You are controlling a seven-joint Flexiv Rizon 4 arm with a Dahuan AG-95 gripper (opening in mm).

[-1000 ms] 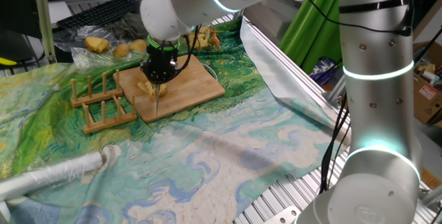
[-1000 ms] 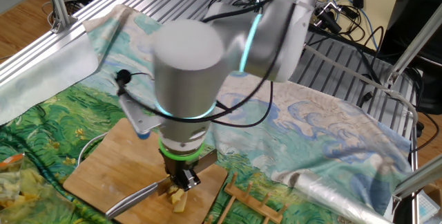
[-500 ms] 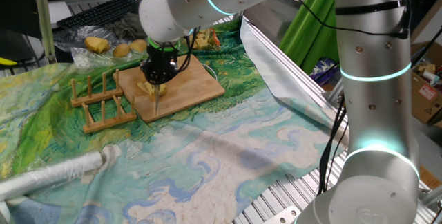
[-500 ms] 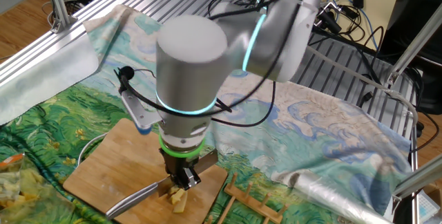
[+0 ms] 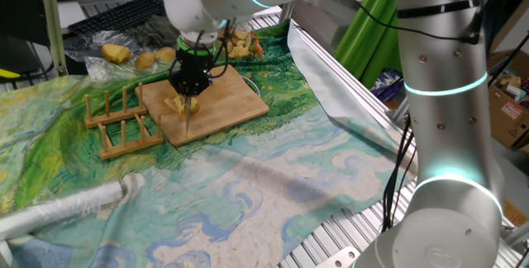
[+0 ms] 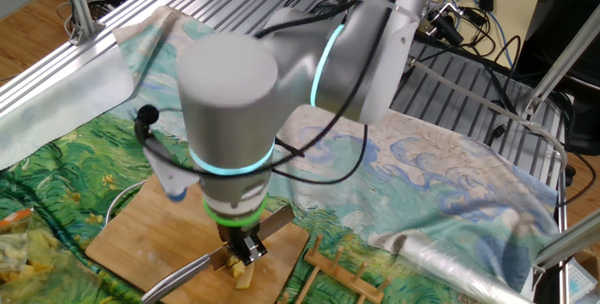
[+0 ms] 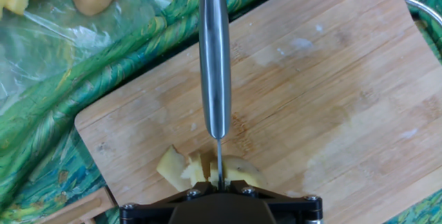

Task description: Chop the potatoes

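Painted cloth in swirling greens, blues and creams covers the table, and nearest the fixed camera a roll of clear plastic wrap lies across its near left corner. Just beyond that sits a wooden rack with upright pegs, right beside the wooden cutting board — and that's where the action is. Down comes the silver arm, curling over from the right, its gripper pointing straight down over the board's left part. Its fingers are drawn together on a knife; in the hand view the steel handle runs straight up the frame and the thin blade drops edge-on into the potatoes. Those pale-yellow pieces sit on the board right under the hand, one chunk splayed off to the left of the blade, another rounded piece to its right, the blade standing in the gap between them. From the other fixed view the knife's handle sticks out low to the left of the gripper, with a yellow chunk on the board just below the fingers. Farther back, past the board, whole unpeeled potatoes rest on crinkled clear plastic, more yellow scraps lie behind — and a dark keyboard sits at the far edge.
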